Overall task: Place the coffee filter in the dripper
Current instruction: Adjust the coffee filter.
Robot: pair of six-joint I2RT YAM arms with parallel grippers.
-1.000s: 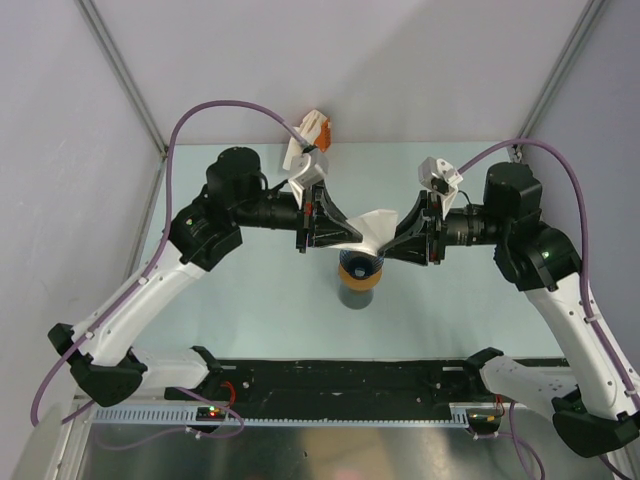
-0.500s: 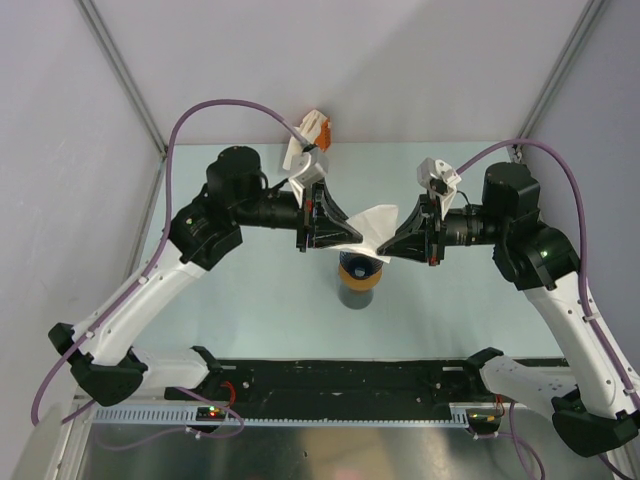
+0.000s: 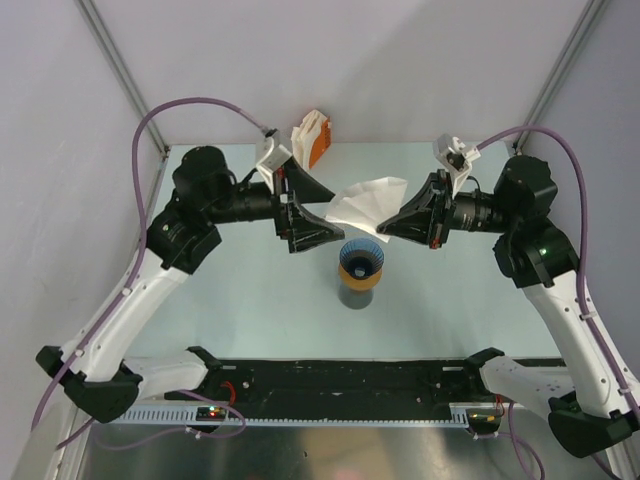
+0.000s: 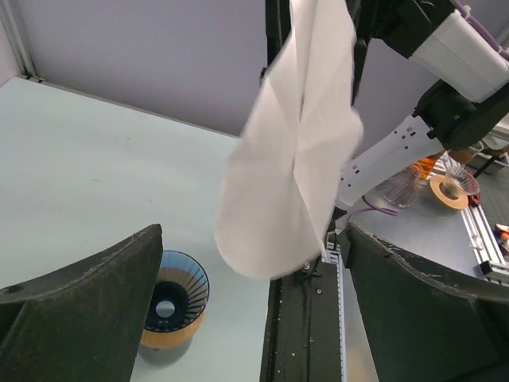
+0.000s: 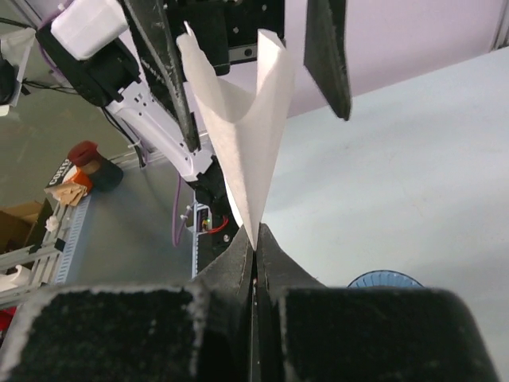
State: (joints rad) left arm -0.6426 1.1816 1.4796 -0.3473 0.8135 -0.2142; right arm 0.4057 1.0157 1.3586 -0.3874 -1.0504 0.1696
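Change: L gripper (image 3: 330,217) has let go and backed left; jaws wide.
R gripper (image 3: 382,231): pinched on filter (image 3: 366,199) tip, in air, apart from dripper (image 3: 360,256).
Surface: pale table (image 3: 250,290), grey walls (image 3: 350,60).
Edges: dripper mid-table, well apart from walls.

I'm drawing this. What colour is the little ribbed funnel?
The dripper is blue with dark ribs; the left wrist view shows it best.

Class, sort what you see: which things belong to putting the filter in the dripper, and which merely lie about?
Job: coffee filter, dripper, right gripper pinching the filter, left gripper open beside it.
Lying about: orange-and-white pack at the back; dark cup and orange ring under the dripper.
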